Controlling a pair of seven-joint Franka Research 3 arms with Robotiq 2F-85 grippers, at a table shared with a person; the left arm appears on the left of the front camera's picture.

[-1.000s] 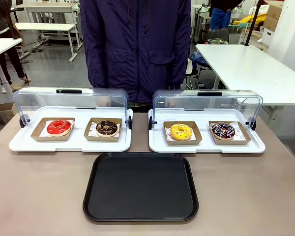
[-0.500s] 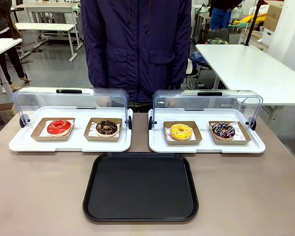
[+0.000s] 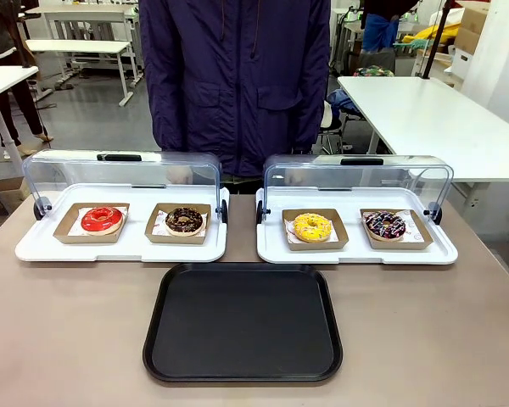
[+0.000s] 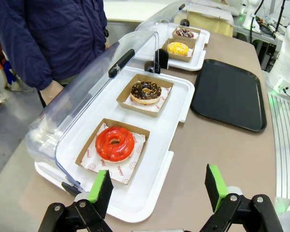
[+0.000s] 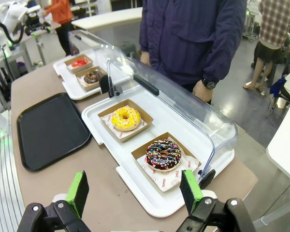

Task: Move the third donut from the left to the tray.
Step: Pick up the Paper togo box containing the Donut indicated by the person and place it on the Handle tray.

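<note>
Nothing has shifted across the last second: the donuts, the lids and the trays all lie exactly as before, so the task has not yet begun. The third donut from the left (image 3: 311, 226), yellow-iced, sits in its cardboard holder (image 3: 337, 241) on the right-hand white tray (image 3: 356, 253), in that tray's left half, toward the far edge of the counter (image 3: 68, 339). The clear lid (image 3: 356, 174) stands swung back, so the donut is open to reach. The black tray (image 3: 242, 322) lies bare at the middle of the near edge. The left pincer (image 4: 159, 181) hangs released and empty above the counter's left end, and the right pincer (image 5: 134, 186) hangs released and empty above the right end, nearer the yellow donut. A person (image 3: 237, 85) stands behind the far edge.
</note>
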